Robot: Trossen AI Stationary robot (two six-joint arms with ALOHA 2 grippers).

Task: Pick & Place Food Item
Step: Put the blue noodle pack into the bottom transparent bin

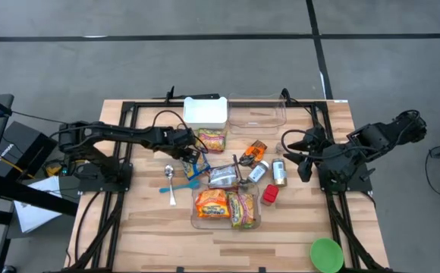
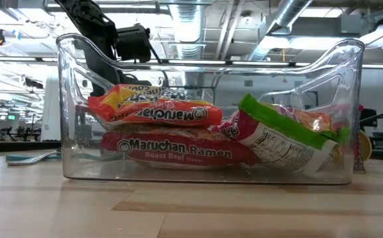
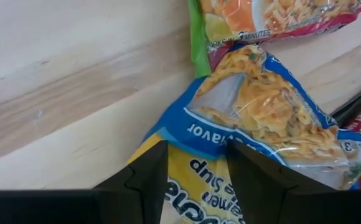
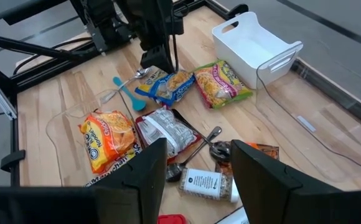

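The left gripper (image 1: pixel 193 154) sits low over the middle of the table (image 1: pixel 129 235), its fingers (image 3: pixel 148 180) straddling one end of a blue-and-yellow noodle pack (image 3: pixel 255 124) (whether they pinch it or only flank it, I cannot tell). The pack lies flat on the wood, just beside a green-edged pack (image 1: pixel 212 139) on its far side and a blue spoon (image 4: pixel 126 90) on its left. On the near side, a clear bin (image 2: pixel 211 119) holds three ramen packs (image 2: pixel 155 109), two stacked and one leaning. A white bin (image 1: pixel 205 111) stands at the far edge. The right gripper (image 1: pixel 297 152) waits to the right, its fingers (image 4: pixel 146 180) parted and empty, near a small bottle (image 4: pixel 206 183) and a metal spoon (image 4: pixel 199 146).
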